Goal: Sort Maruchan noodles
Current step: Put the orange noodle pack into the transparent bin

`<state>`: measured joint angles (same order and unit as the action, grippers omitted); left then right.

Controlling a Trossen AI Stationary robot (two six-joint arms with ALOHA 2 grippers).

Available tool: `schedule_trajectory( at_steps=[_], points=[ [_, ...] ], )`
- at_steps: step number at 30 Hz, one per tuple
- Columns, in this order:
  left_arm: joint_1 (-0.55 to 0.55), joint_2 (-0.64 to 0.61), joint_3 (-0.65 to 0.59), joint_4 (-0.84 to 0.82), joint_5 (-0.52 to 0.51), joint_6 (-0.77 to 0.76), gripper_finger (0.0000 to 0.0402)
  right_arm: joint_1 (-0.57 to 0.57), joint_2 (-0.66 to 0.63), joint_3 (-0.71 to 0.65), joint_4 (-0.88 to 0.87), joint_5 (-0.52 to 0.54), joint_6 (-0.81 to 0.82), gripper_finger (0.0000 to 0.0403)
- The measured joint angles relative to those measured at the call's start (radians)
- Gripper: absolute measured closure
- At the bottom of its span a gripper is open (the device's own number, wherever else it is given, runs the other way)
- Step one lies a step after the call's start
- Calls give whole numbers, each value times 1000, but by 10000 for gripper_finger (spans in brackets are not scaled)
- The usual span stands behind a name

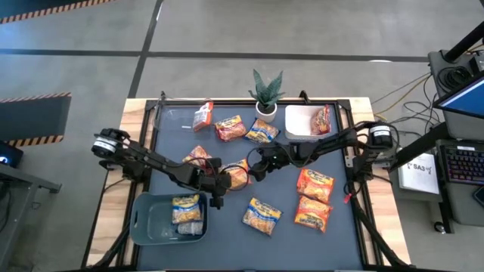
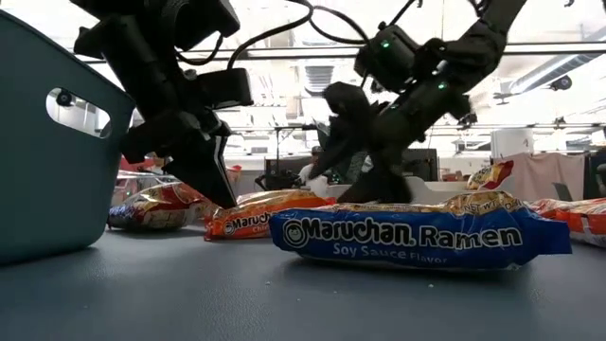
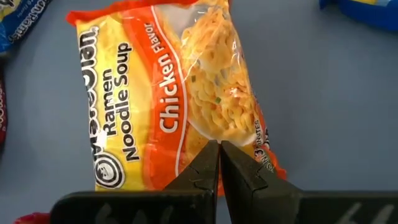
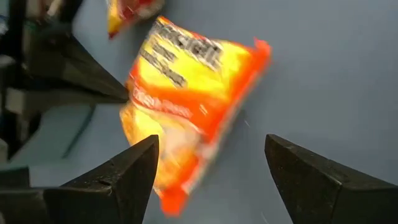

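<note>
Ten Maruchan noodle packets (image 1: 262, 215) show from above: seven loose on the dark mat (image 1: 340, 242), two in the grey bin (image 1: 144, 223) at 7 o'clock, one in the white tray (image 1: 296, 121) at 1 o'clock. A potted plant (image 1: 266, 92) stands at 12. At centre, the left gripper (image 3: 219, 148), pinched shut and empty, touches an orange "Chicken Flavor Ramen Noodle Soup" packet (image 3: 168, 93); the right gripper (image 4: 211, 158) spreads wide above it. In the low view a blue packet (image 2: 417, 237) reads "Soy Sauce Flavor".

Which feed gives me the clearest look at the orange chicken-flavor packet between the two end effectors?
Left wrist view: the orange chicken packet fills it, label readable, just beyond the shut left end effector. The right wrist view shows it blurred. The high view shows it small, partly under the arms. The low view shows a strip of it, label partly readable.
</note>
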<state>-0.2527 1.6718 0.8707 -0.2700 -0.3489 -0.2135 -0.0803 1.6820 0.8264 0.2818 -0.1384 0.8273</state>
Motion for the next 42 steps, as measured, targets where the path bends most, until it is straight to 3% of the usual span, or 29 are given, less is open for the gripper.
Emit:
schedule_trajectory(
  at_steps=[18,34,42],
  points=[
    [0,4,-8,-5,2,-35,402,1,177,52,284,-24,-17,123],
    [0,7,-9,25,5,-36,401,1,182,68,307,-23,-41,260],
    [0,-17,3,16,-1,-20,401,1,180,68,306,-27,-74,272]
  ],
)
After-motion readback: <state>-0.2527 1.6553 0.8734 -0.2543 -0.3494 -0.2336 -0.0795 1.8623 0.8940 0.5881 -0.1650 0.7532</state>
